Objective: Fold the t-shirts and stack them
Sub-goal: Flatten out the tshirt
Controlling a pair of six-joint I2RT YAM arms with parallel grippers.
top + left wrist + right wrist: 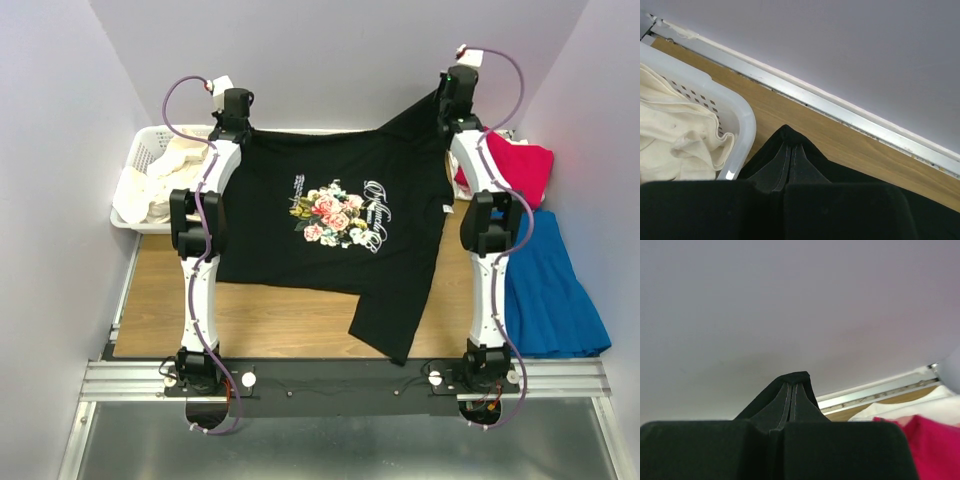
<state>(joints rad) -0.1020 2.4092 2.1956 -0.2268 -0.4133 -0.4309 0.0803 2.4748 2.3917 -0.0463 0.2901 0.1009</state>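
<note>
Both sets of jaws are clamped on the black t-shirt (330, 225) along the bench's far edge, the left gripper (786, 142) beside the basket (741, 116) and the right gripper (792, 385) toward the far-right corner (seemingly higher). The shirt drapes to the near edge. Each pinch looks thin, so a tug could slip it. The trailing hem might snag the rail (340, 375).

On the black t-shirt (262, 225), white script lettering (380, 215) beside the roses (330, 212) is too small to read
</note>
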